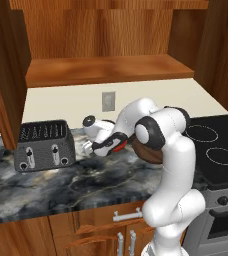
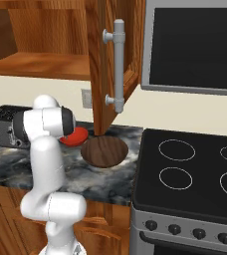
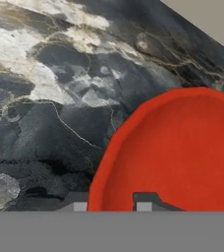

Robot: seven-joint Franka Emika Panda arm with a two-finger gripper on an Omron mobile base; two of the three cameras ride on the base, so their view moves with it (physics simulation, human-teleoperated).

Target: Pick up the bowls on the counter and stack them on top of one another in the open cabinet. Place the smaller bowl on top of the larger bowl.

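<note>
On the counter (image 2: 105,174) the smaller bowl (image 2: 75,136) sits just left of the larger bowl (image 2: 104,151) (toaster (image 1: 44,145) farther left).

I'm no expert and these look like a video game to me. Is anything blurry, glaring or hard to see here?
Left base view: sharp, evenly lit, but the arm hides most of the red bowl and the brown bowl. Right base view: clear, no glare; soft shading under the brown bowl on the counter. Hand view: close up and slightly soft, red bowl cropped, gripper tips straddling its rim.

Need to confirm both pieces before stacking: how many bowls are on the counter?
2. The red bowl sits on the counter beside the arm; the brown bowl lies just right of it.
</note>
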